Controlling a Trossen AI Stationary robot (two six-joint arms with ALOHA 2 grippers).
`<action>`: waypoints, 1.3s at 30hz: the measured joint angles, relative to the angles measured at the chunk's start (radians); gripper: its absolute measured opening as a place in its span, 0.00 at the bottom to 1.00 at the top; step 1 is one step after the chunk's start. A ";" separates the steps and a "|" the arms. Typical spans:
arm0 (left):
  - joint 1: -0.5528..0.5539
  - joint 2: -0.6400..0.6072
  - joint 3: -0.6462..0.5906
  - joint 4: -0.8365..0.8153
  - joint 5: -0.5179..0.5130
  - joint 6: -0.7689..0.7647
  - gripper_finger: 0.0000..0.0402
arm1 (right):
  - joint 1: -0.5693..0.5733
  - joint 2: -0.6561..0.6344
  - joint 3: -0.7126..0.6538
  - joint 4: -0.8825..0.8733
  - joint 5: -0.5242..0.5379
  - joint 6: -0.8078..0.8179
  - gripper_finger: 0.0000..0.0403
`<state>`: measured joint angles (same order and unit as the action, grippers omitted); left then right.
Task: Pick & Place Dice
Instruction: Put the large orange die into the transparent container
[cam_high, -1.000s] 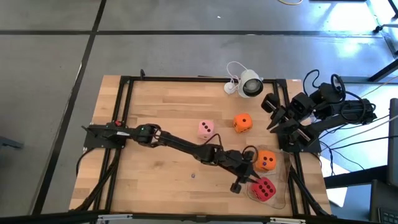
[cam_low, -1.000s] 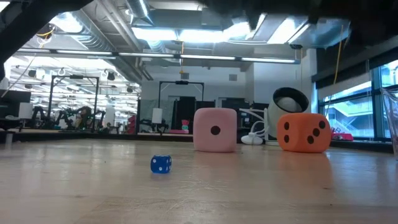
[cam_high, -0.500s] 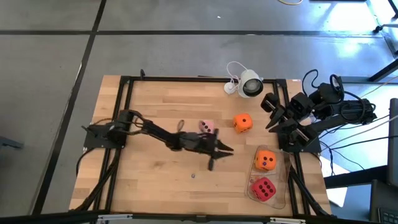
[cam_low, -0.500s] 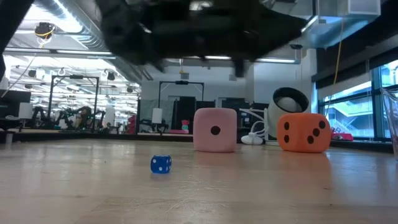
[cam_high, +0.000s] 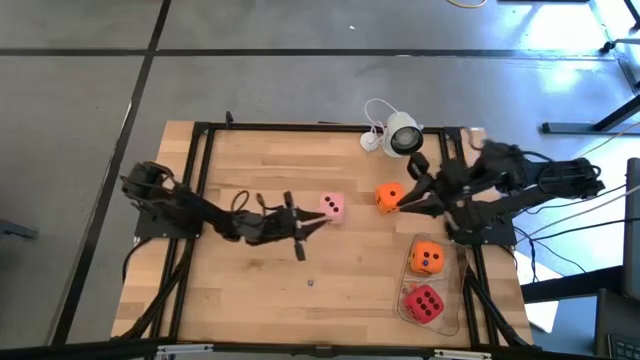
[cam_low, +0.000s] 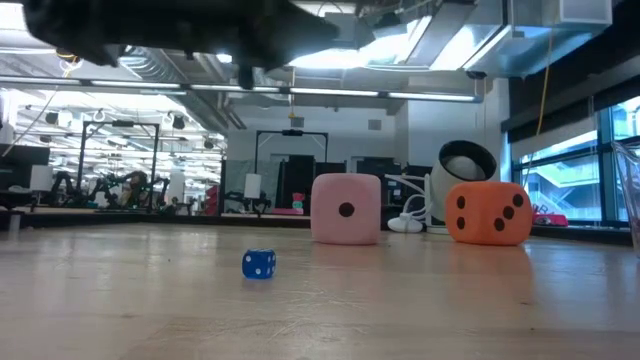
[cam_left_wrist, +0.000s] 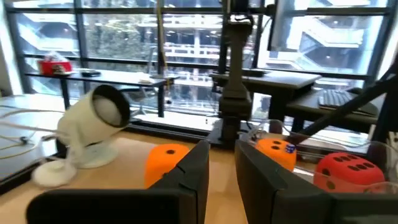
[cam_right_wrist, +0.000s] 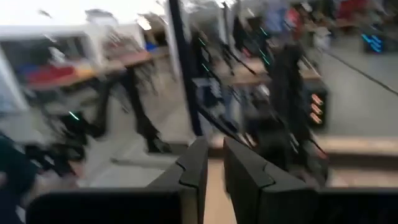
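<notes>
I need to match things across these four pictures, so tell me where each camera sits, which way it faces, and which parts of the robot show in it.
High view: above the table, looking straight down; both arms show, left gripper beside the pink die, right gripper by an orange die.
Low view: at table-top height, looking level into the room; a blurred arm overhead.
Left wrist view: on the left wrist, facing the white camera; own fingers nearly together.
Right wrist view: on the right wrist, facing the room; own fingers.
Shared: high and low views both show the pink die.

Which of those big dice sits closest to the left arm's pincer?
The pink die. It lies just off the left pincer, while both orange dice and the red die lie farther right.
</notes>
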<state>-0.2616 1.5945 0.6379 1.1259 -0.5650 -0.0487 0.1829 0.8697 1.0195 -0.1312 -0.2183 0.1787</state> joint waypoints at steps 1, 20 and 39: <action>-0.004 -0.019 -0.021 0.000 -0.012 0.000 0.18 | 0.000 0.010 0.000 -0.028 0.023 -0.007 0.14; -0.011 -0.351 -0.137 -0.449 -0.039 -0.098 0.21 | 0.000 0.227 0.000 -0.172 0.107 -0.098 0.14; -0.012 -0.466 -0.137 -0.606 -0.045 -0.018 0.20 | 0.000 0.243 0.000 -0.128 0.151 -0.189 0.14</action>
<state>-0.2733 1.1290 0.5011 0.5194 -0.6102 -0.0669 0.1829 1.1126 1.0195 -0.2595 -0.0673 -0.0100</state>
